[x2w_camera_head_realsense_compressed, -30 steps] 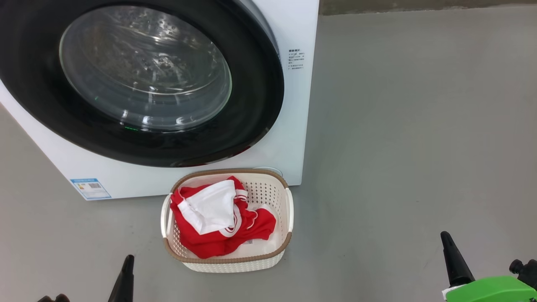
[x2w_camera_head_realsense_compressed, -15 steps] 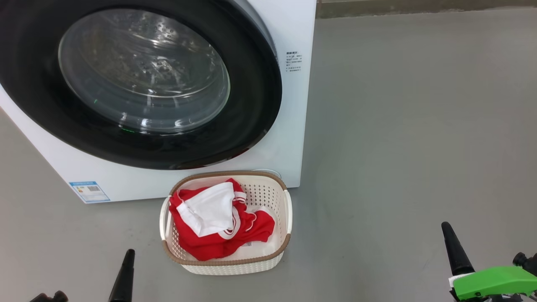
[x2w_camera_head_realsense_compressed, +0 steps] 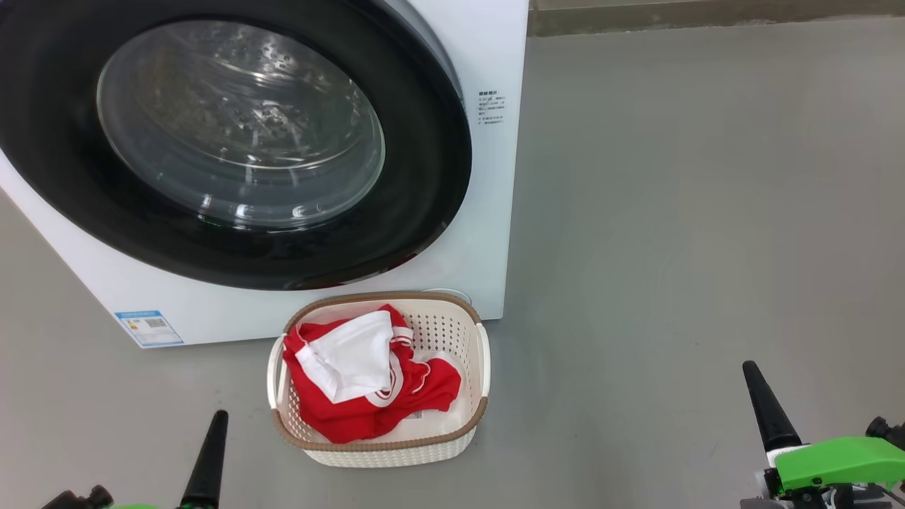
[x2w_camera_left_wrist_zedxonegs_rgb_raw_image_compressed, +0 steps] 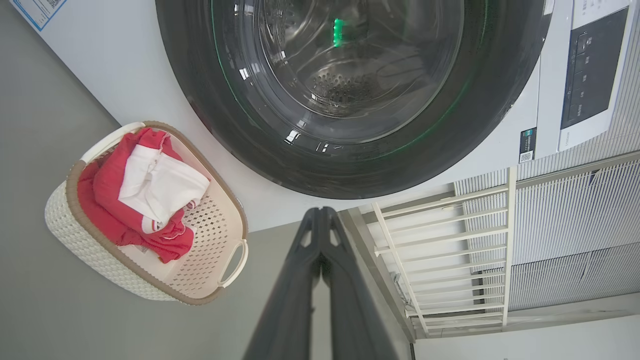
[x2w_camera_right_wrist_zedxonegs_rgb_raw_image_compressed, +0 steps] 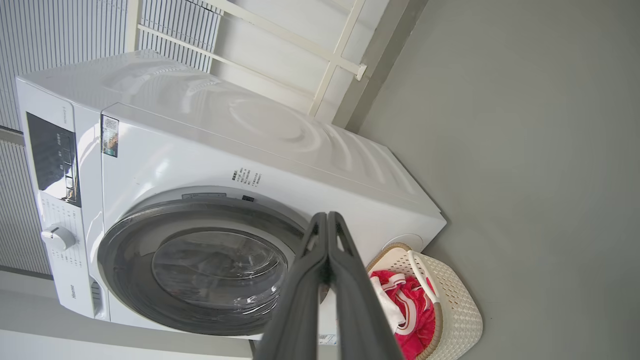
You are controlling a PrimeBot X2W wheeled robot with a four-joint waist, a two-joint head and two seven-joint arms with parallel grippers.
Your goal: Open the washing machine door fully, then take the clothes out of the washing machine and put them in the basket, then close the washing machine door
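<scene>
Super glossy black plastic on the door (x2w_camera_head_realsense_compressed: 431,184) rim, clear shiny glass in the middle. Smooth, shiny white finish on the washer (x2w_camera_head_realsense_compressed: 488,233) body, plus perforated steel for the drum (x2w_camera_left_wrist_zedxonegs_rgb_raw_image_compressed: 345,85) behind the glass. Matt cream plastic full of holes for the basket (x2w_camera_head_realsense_compressed: 385,452), brown woven-look rim. Soft red and white cloth for the clothes (x2w_camera_head_realsense_compressed: 368,417). Plain matt grey floor (x2w_camera_head_realsense_compressed: 672,247), pretty smooth.

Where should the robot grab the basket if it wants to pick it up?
Probably the white loop handle on the right side of the basket, coming down from above with the right gripper. That handle stands off the side, leaving a gap for one finger to slip through, and it faces open floor. The clothes heap toward the left.
</scene>
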